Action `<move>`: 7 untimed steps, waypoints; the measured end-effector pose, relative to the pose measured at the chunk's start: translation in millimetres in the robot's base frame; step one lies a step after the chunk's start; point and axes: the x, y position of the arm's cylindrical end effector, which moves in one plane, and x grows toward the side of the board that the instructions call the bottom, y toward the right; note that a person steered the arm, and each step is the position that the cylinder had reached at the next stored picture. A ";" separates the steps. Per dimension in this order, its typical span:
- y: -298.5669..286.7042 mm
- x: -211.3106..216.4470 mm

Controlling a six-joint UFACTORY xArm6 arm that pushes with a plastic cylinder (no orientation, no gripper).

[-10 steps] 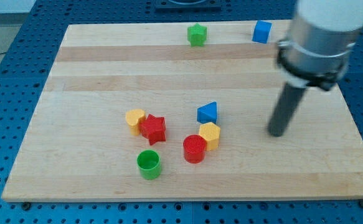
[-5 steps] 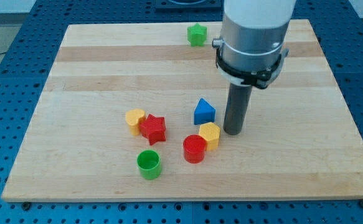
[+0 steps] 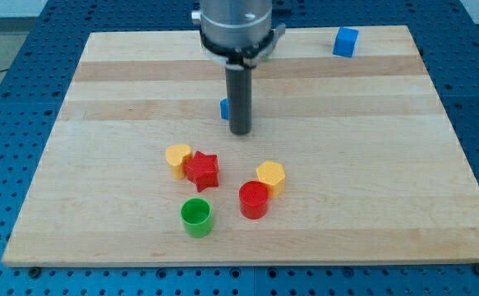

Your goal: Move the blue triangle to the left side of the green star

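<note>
The blue triangle (image 3: 224, 108) shows only as a sliver just left of my rod, in the upper middle of the board; the rod hides most of it. My tip (image 3: 239, 131) rests on the board, touching or right beside the triangle's lower right. The green star is hidden behind the arm's body near the view's top; only a faint green edge (image 3: 265, 54) shows.
A blue cube (image 3: 346, 41) sits at the top right. Below my tip lie a yellow block (image 3: 178, 157), a red star (image 3: 202, 170), a yellow hexagon (image 3: 270, 177), a red cylinder (image 3: 254, 200) and a green cylinder (image 3: 195, 216).
My tip swept left and toward the view's top, pushing the blue triangle up and left, away from the yellow hexagon. The arm now covers the green star; the blue cube shows again.
</note>
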 end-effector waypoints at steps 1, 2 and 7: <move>-17.4 -54.2; -27.6 -80.9; -105.7 -131.8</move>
